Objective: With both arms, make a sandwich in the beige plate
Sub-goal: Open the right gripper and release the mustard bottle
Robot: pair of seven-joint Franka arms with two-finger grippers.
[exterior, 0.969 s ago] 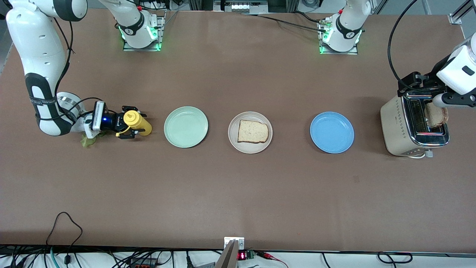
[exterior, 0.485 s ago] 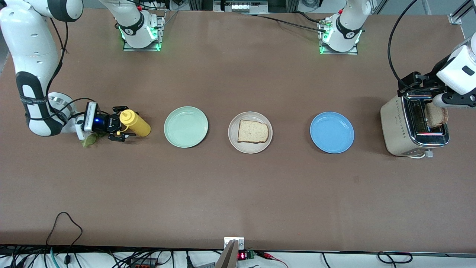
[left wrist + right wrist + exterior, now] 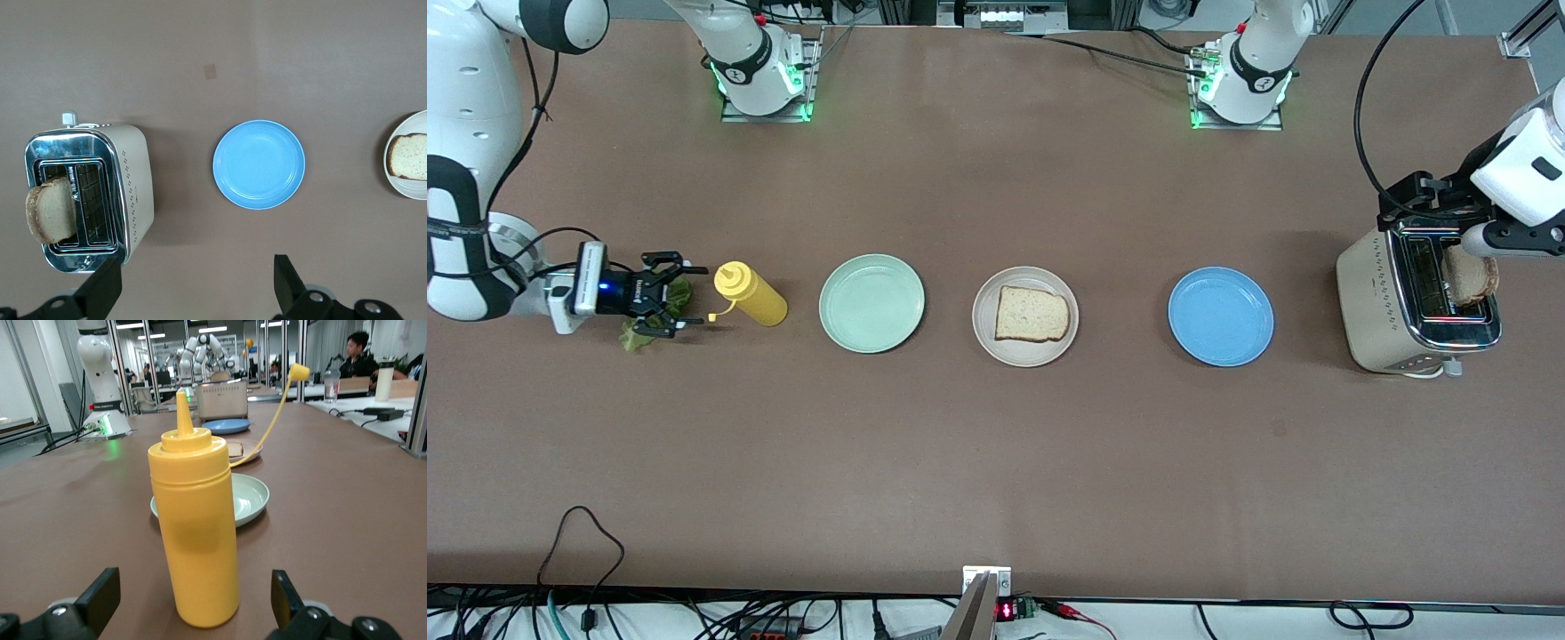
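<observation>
The beige plate [image 3: 1024, 354] sits mid-table with one bread slice [image 3: 1032, 313] lying on it. A second slice [image 3: 1472, 276] sticks up out of the toaster [image 3: 1383, 302] at the left arm's end. A green lettuce leaf [image 3: 639, 338] lies at the right arm's end, partly hidden under my right gripper [image 3: 692, 295]. That gripper is open and low, apart from a yellow squeeze bottle [image 3: 197, 533] that stands in front of it. My left gripper [image 3: 193, 292] hangs open high up by the toaster, with nothing between its fingers.
A mint-green plate [image 3: 871, 303] lies between the yellow bottle [image 3: 751, 295] and the beige plate. A blue plate [image 3: 1221, 316] lies between the beige plate and the toaster. The bottle's tethered cap [image 3: 299, 372] hangs off to one side.
My right gripper has opened, let go of the yellow bottle and drawn back toward the right arm's end, over the lettuce. The bottle stays standing. The left arm has not moved.
</observation>
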